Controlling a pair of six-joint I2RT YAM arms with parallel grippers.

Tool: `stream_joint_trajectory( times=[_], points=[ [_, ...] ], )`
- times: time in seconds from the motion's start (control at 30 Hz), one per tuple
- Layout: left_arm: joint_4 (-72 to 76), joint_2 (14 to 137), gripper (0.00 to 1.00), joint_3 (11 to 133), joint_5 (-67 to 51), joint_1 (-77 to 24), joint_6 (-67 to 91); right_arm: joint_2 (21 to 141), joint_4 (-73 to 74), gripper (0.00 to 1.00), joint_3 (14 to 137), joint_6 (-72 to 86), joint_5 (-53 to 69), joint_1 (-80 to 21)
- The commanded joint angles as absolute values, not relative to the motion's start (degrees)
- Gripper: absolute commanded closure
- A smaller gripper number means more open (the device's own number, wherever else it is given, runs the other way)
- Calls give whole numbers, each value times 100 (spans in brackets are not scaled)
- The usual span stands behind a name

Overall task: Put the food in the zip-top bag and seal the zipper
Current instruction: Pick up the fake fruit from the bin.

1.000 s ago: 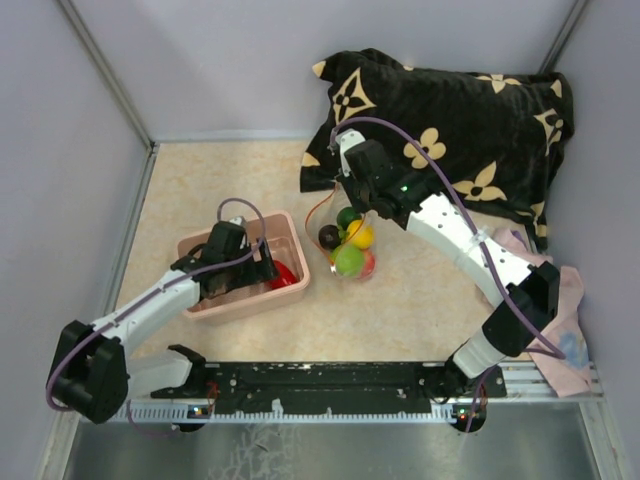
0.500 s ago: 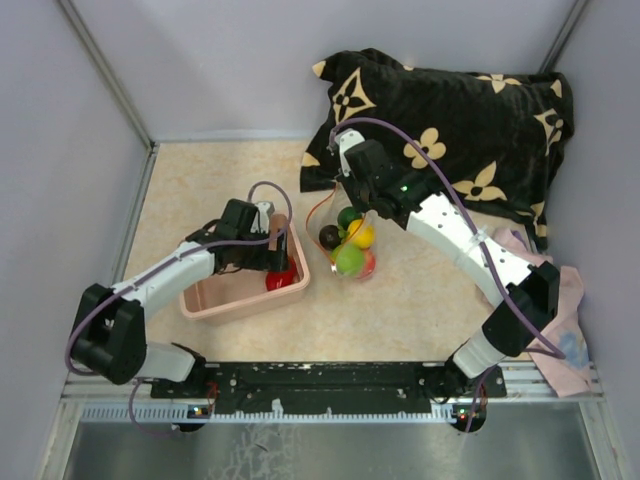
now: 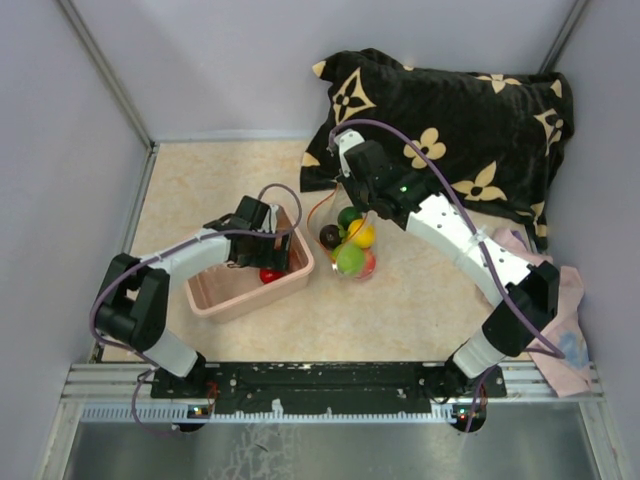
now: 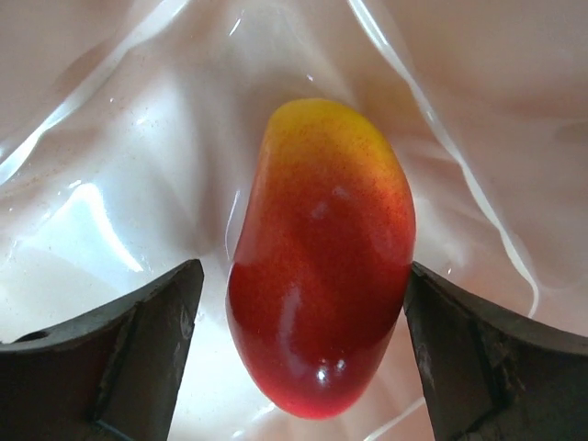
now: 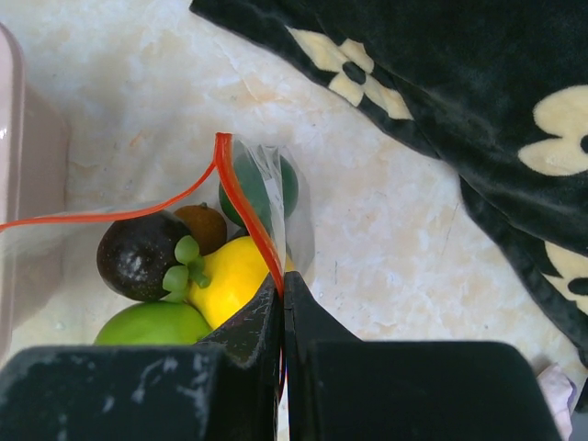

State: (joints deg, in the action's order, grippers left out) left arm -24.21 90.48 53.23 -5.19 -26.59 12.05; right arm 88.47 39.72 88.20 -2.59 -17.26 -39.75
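**Desk:** Where is the left pincer (image 4: 308,367) in this shot?

**Operator:** Down inside the pink bin (image 3: 245,305), left of centre on the beige table (image 3: 200,180). My left pincer is spread wide, with one finger (image 4: 138,354) on each side of a red-and-yellow toy mango (image 4: 322,266). The mango lies on the bin's glossy floor. The right-hand finger looks to be touching the fruit, and the left-hand one stands just apart from it.

**Desk:** And the right pincer (image 5: 282,294)?

**Operator:** Its fingers are pressed together on the zip-top bag (image 3: 348,250), pinching the mouth edge where the zipper (image 5: 234,193) runs. From my fingertips the red-orange strip loops away to the left, and the mouth gapes.

**Desk:** Where does the food sit?

**Operator:** Most of it is inside the bag. There is a dark brown fruit (image 5: 138,257) on the left and a yellow fruit (image 5: 230,276) beside my fingers. A light green fruit (image 5: 152,323) lies nearest, and a dark green fruit (image 5: 266,188) is on the far side. The overhead view also shows a red fruit (image 3: 368,265) at the bag's near right. The bag rests on the table just right of the bin, at the near edge of a black flower-patterned cushion (image 3: 450,130). A pink cloth (image 3: 565,320) lies at the near right.
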Motion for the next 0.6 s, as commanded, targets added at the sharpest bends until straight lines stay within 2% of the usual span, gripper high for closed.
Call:
stream_joint_trajectory(
  times=[0.0,0.2,0.37,0.57],
  points=[
    [-2521,9057,9,5395,43,-2443,1874,8780,3775,100,8814,-369,-1914,-3999],
    [-2432,9125,19,5497,444,-2082,2647,8808,3702,100,8818,-378,-1916,-4000],
    [-2341,9166,19,5644,257,-1723,2928,8880,3665,100,8867,-382,-1891,-3995],
    [-2493,9121,13,5948,123,-1670,2653,8927,3669,100,8904,-404,-1903,-3996]
  ],
)
